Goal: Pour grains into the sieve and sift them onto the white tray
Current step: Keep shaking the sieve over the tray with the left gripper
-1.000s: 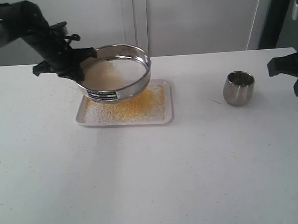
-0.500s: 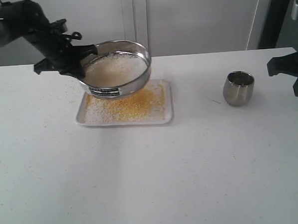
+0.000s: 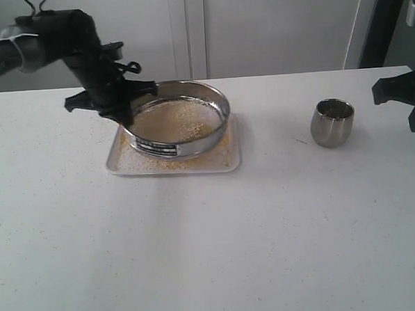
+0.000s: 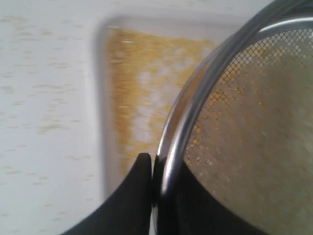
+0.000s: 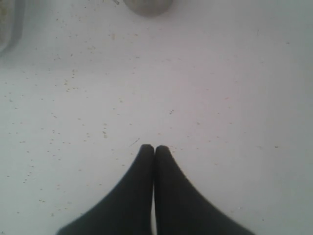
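Observation:
The round steel sieve [image 3: 179, 121] hangs low over the white tray [image 3: 124, 165], nearly level, its black label facing front. My left gripper [image 3: 125, 107] is shut on the sieve's left rim [image 4: 173, 147], one finger outside the wall and one inside. Whitish grains [image 3: 185, 122] lie on the mesh. Golden-yellow grains [image 4: 142, 78] cover the tray under it. My right gripper [image 5: 155, 148] is shut with nothing in it, above bare table at the right edge of the exterior view [image 3: 399, 93].
A small rounded steel cup [image 3: 332, 122] stands on the table right of the tray. Stray grains dot the white tabletop [image 5: 73, 122]. A wall with pale panels runs behind the table's far edge.
The left arm has swung the sieve from a raised, tilted pose down and rightward to nearly level just over the tray. The right arm has not moved.

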You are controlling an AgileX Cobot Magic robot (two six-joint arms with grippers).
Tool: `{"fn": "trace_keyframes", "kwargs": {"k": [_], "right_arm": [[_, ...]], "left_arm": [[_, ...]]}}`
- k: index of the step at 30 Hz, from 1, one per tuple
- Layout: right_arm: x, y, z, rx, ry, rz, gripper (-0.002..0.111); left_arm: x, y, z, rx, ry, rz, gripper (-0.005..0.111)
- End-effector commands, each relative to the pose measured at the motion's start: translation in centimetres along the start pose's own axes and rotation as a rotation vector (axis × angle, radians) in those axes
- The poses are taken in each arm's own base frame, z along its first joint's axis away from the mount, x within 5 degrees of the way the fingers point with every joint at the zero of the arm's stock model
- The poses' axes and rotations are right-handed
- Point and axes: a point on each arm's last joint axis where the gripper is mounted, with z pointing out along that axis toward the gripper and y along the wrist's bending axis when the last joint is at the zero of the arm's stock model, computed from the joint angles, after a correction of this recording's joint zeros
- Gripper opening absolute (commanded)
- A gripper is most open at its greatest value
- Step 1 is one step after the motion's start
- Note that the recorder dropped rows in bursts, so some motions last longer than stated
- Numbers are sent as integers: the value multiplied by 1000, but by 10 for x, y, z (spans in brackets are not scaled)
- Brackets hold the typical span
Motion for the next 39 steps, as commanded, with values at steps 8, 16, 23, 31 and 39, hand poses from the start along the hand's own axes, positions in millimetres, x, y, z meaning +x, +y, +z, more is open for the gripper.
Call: {"fn": "trace_keyframes", "kwargs": {"k": [8,16,23,31,39], "right_arm": [[0,0,-2,-2,-19,2,0],[0,0,-2,-2,-19,2,0],[0,0,-2,-2,-19,2,0],[-1,0,-2,-2,-23,2,0],[-1,0,-2,-2,-23,2,0]], "left_arm": [[-4,-11,-1,33,-70,58,0],[-14,15,-24,121,-49,-40,0],[-12,-7,-19,149,-92,20,0],[-9,-3,-18,117,-68,204,0],[-17,18,-19,212,-61,15,0]]}}
